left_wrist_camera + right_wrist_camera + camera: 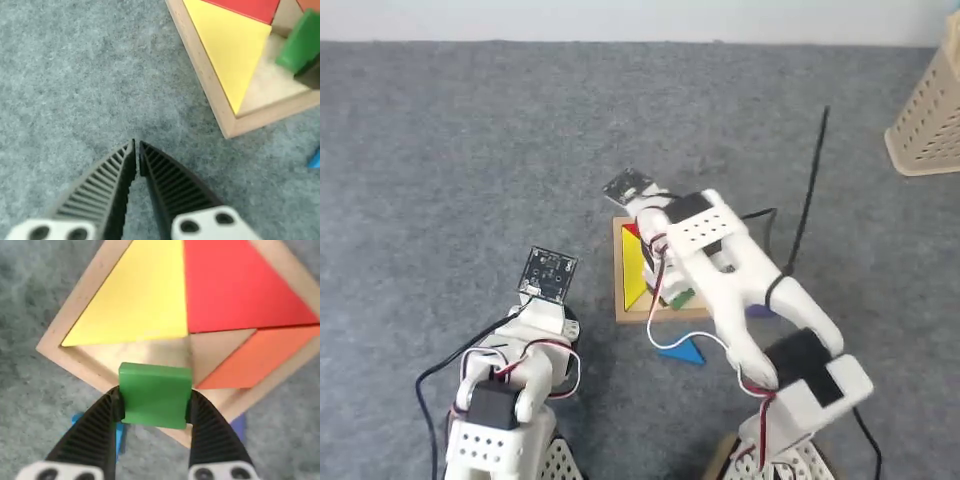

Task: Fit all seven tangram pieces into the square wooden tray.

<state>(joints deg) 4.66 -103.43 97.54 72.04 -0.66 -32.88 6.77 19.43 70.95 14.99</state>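
The square wooden tray (75,360) holds a yellow triangle (135,300), a red triangle (235,285) and an orange piece (260,360). My right gripper (155,405) is shut on a green piece (155,395), held just above the tray's bare wooden floor near its front rim. From above, the right arm (720,260) covers most of the tray (619,270), with the green piece (680,297) at its near edge. My left gripper (136,150) is shut and empty over the carpet, apart from the tray (210,95) corner. A blue triangle (682,351) lies on the carpet in front of the tray.
A purple piece (239,426) shows beside the tray's right edge. A perforated beige basket (930,110) stands at the far right. Black cables (805,210) run behind the right arm. Grey carpet lies open to the left and behind.
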